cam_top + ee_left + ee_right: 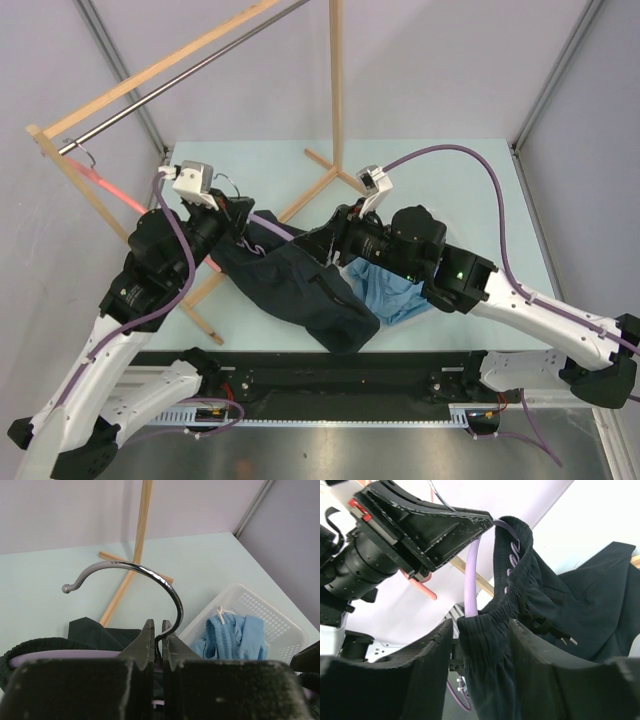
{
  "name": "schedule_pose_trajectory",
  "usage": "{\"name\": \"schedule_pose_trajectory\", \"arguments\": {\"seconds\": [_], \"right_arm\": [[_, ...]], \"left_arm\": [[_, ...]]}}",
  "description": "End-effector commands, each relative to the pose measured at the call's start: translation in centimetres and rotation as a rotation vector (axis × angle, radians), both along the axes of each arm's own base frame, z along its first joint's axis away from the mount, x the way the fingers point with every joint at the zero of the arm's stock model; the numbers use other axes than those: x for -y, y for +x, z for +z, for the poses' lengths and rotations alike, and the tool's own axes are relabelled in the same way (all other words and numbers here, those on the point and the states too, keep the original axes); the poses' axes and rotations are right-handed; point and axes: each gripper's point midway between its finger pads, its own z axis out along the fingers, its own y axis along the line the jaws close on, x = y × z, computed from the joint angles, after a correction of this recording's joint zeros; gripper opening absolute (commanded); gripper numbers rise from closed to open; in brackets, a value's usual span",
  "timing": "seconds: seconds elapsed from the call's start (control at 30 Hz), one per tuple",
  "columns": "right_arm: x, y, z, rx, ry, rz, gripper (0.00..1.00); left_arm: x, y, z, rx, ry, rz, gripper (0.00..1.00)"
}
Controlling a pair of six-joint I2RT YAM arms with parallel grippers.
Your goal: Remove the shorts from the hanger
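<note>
Dark shorts [300, 290]: we see them hanging above the table [250, 165], waistband threaded on the lilac hanger [471, 575].
Blue shorts [232, 635]: off the hanger, in the white basket [280, 625].
Right gripper [481, 645]: closing on the dark waistband.
Left gripper [159, 630]: pinching the hanger's chrome hook [150, 572] at its neck.
Risk: we judge the elastic may snag on the hanger's end, twisting the thin hook out of the pinch.
Writing: we read none.
</note>
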Motion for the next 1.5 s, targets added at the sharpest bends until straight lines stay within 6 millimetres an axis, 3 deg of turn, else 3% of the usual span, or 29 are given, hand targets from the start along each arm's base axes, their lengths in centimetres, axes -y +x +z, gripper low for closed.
{"name": "schedule_pose_trajectory", "arguments": {"seconds": [0.0,0.13,0.27,0.47,0.57,0.6,0.77,0.97,1.03,1.23,1.47], "right_arm": [[-0.2,0.1,3.5,0.054,0.083,-0.005,0.45],[-0.2,0.1,3.5,0.054,0.084,-0.006,0.31],[0.4,0.1,3.6,0.053,0.074,-0.020,0.00],[2.1,-1.6,2.4,0.012,0.013,-0.004,0.00],[3.7,-3.4,1.0,-0.015,-0.058,-0.007,0.00],[4.7,-3.6,-0.3,-0.032,-0.116,-0.031,0.00],[8.1,-6.6,-2.2,-0.054,-0.193,-0.035,0.00],[10.8,-7.8,-5.1,-0.089,-0.216,-0.072,0.00],[10.9,-8.2,-6.7,-0.107,-0.224,-0.070,0.00],[10.2,-8.5,-7.0,-0.104,-0.179,-0.050,0.00],[8.5,-6.9,-6.2,-0.037,-0.158,-0.093,0.00]], "left_arm": [[0.2,-0.7,3.7,0.094,-0.103,-0.022,0.00],[0.2,-0.8,4.0,0.095,-0.111,-0.028,0.00],[-0.3,-0.5,4.1,0.093,-0.121,0.010,0.00],[-3.2,0.8,3.9,0.055,-0.170,0.207,0.00],[-4.7,1.2,4.1,0.067,-0.199,0.300,0.01],[-5.1,1.3,4.3,0.074,-0.207,0.319,0.00],[-5.3,1.5,4.8,0.081,-0.261,0.345,0.00],[-4.6,1.8,5.1,0.046,-0.341,0.335,0.00],[-4.3,1.9,5.1,0.031,-0.353,0.330,0.00],[-3.3,1.7,5.5,-0.001,-0.396,0.281,0.00],[-1.8,-1.5,7.6,-0.038,-0.556,0.129,0.00]]}}
